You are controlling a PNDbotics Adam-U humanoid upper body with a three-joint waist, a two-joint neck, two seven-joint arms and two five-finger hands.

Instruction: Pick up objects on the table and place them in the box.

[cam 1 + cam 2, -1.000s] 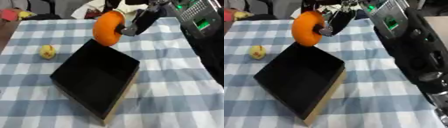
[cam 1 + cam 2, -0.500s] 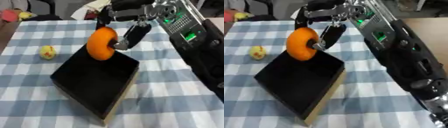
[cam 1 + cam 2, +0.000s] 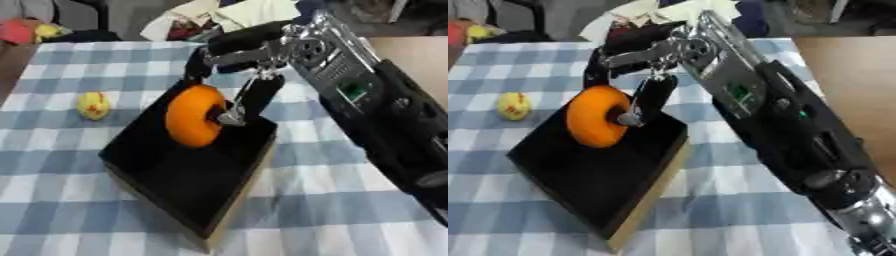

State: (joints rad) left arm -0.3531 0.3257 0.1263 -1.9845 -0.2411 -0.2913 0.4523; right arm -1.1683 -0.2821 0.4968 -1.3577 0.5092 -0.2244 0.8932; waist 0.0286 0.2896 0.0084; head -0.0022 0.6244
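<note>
Left eye view shows your right hand point(image 3: 241, 75) holding the orange ball over the black box point(image 3: 188, 172), the ball's lower edge at or just inside the cavity. Expect two faults: released at the edge, the ball may roll toward the box's near wall or tip over the rim on the side away from your hand; withdrawn carelessly, a finger point(image 3: 256, 97) pressed against the ball's side may drag it back out. The hand is holding the ball, a fingertip against its side. A small yellow object point(image 3: 93, 105) lies on the checked cloth point(image 3: 332, 200), well clear of your hand beyond the box. The left hand is not visible.
</note>
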